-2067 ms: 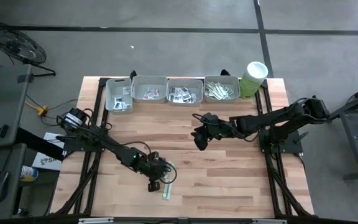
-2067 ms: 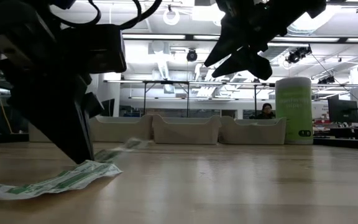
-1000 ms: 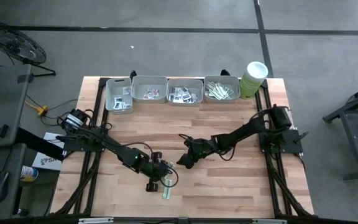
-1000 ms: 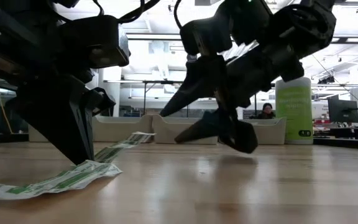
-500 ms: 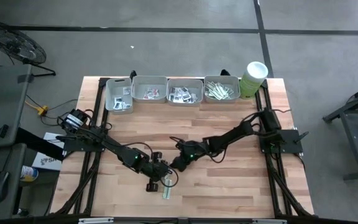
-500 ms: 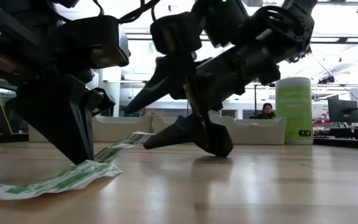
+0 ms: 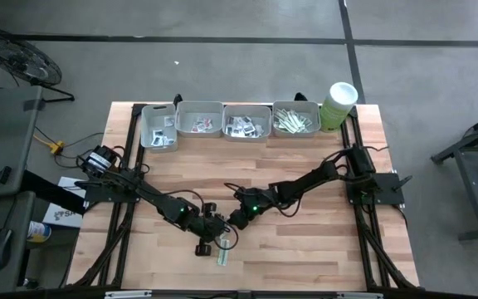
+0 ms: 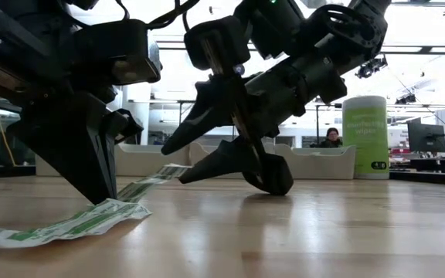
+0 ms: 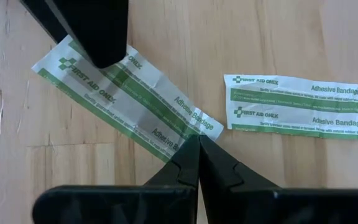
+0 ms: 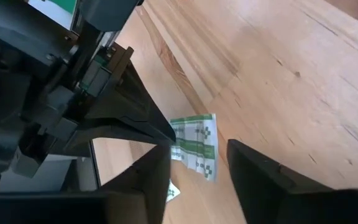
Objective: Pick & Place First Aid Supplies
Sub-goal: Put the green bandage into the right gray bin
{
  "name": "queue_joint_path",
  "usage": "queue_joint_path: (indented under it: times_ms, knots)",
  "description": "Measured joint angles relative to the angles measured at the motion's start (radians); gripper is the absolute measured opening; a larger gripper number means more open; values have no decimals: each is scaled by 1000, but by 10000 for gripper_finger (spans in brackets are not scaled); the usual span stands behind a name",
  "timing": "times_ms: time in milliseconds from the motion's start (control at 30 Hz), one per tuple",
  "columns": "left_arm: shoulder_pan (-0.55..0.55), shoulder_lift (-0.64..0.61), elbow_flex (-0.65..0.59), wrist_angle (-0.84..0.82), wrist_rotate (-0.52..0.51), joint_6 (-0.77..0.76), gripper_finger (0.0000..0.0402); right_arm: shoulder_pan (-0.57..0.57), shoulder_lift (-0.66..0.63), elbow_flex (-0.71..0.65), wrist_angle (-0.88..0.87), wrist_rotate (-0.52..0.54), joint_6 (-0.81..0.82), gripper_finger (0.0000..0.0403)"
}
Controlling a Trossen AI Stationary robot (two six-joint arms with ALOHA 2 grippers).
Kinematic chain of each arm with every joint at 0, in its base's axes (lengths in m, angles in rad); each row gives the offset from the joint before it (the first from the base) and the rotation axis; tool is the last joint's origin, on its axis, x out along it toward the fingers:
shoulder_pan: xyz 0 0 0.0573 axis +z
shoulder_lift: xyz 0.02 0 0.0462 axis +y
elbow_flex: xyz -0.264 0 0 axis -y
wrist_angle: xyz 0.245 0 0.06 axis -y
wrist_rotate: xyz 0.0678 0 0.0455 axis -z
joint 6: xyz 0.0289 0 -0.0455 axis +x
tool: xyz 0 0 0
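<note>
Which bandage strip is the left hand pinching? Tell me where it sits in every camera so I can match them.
High view: not separable, hidden at the left hand.
Low view: pinched strip, only its far end raised off the table, left of centre.
Left wrist view: diagonal across the left half.
Right wrist view: centre.
Shared landmark: the loose strip lying flat nearby, in the low view's foreground.

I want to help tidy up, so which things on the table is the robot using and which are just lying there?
In the job: bandage strip pinched by the left end effector; second bandage strip beside it on the wood; right end effector, open, close by.
Just lying about: grey trays at the back; green tub.
</note>
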State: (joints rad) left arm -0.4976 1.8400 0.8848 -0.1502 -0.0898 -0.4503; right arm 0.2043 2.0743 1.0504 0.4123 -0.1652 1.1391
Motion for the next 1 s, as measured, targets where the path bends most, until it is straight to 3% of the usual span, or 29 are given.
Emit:
queue_joint_path:
  times_ms: [533,800,1000]
  knots:
    - [0,0,0,0,-4,-1,0,-1,2,-3,-12,3,0,6]
    - [-2,-1,-2,5,-51,-4,9,-2,3,-3,-12,2,3,1]
    - [0,-64,-8,-46,-81,53,62,-2,3,-4,-12,1,5,1]
